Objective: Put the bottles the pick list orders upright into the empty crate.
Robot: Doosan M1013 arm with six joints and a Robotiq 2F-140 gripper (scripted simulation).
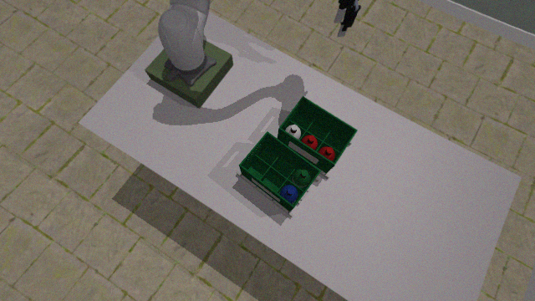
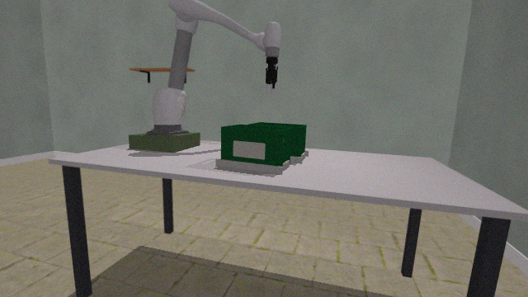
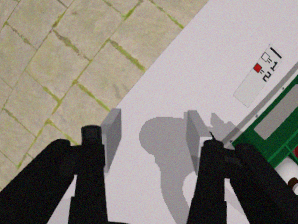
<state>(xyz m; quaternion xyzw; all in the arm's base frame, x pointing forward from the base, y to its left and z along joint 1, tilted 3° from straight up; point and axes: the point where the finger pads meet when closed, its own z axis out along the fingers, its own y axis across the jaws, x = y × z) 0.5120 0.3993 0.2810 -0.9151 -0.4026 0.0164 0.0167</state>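
My gripper (image 1: pixel 340 24) (image 2: pixel 269 88) (image 3: pixel 154 124) is open and empty, high above the table's far edge. The pick list (image 3: pixel 248 90) lies beside the rear crate (image 1: pixel 318 109) (image 2: pixel 298 138) (image 3: pixel 250 141); from its black bar it reads white 1, red 2. In that crate a white bottle (image 1: pixel 293 131) (image 3: pixel 287 172), a red bottle (image 1: pixel 310 142) and another red bottle (image 1: pixel 327 153) stand upright in one row. The front crate (image 1: pixel 288 152) (image 2: pixel 243 135) holds a green bottle (image 1: pixel 302 177) and a blue bottle (image 1: pixel 289 193), both upright. Both crates look level.
The two crates stand close together on the white table (image 1: pixel 401 201) (image 2: pixel 371 177). Grey ledges (image 2: pixel 252 166) run along the crates' bases. The arm's green base block (image 1: pixel 217 71) (image 2: pixel 153 142) stands at the table's left end. A wooden shelf (image 2: pixel 161 69) hangs on the back wall.
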